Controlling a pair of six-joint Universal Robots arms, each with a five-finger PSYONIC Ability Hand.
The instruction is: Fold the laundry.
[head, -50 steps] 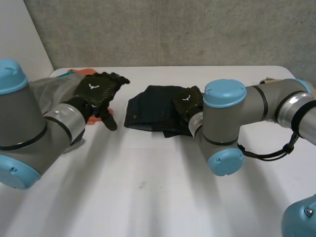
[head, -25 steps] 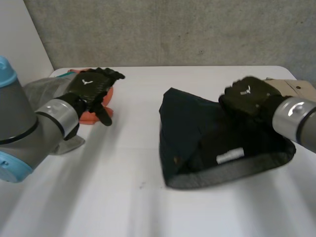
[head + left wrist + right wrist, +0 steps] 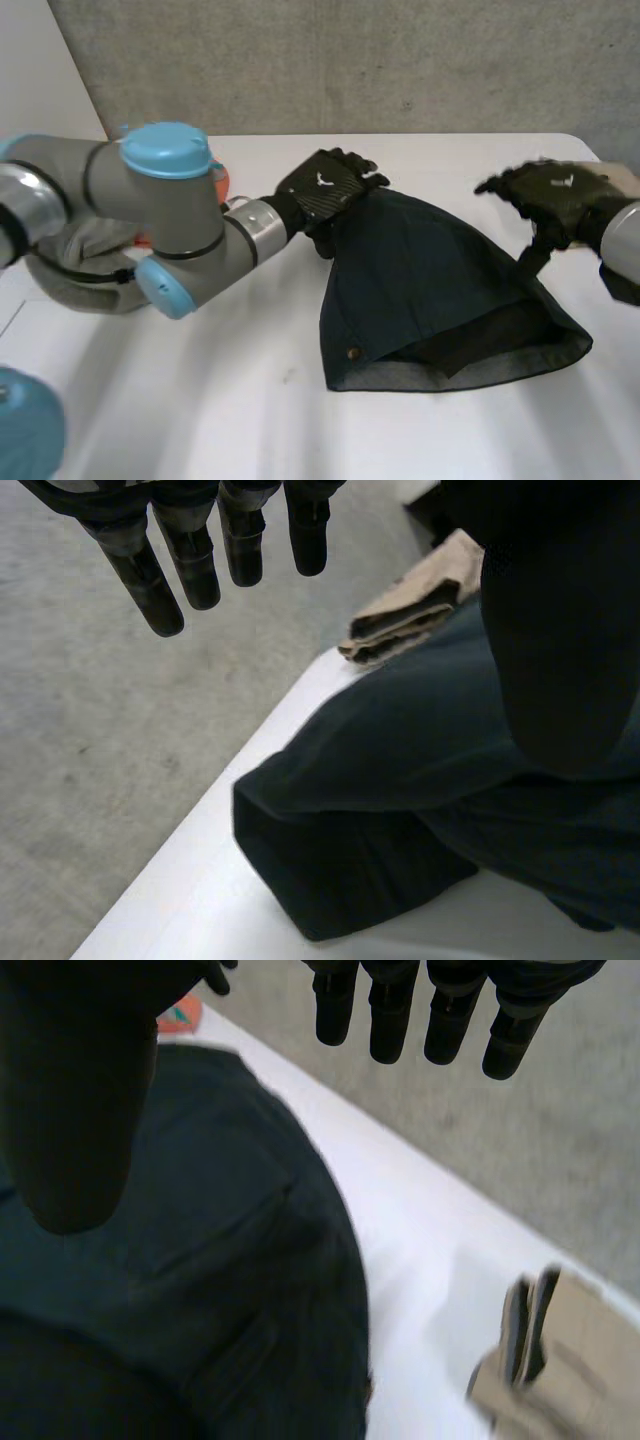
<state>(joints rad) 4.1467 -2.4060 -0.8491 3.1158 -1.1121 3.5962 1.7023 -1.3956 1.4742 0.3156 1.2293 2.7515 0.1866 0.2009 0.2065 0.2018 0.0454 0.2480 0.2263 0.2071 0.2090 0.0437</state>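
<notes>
The left hand's (image 3: 325,188) fingers (image 3: 190,560) are straight and apart in the air, holding nothing, above the narrow far corner of the dark blue garment (image 3: 430,270). The right hand's (image 3: 555,190) fingers (image 3: 450,1010) are also spread and empty, over the garment's right edge, thumb pointing down at it. The garment lies spread on the white tabletop (image 3: 200,400) between the hands, widening toward the near hem, with a small round stud (image 3: 352,353) there. Each hand's back carries a white emblem, a shape rather than letters. A folded beige cloth (image 3: 560,1360) lies just beyond.

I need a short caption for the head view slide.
Dark garment spread on the white table, left hand at its far corner, right hand by its right edge, both open.
</notes>
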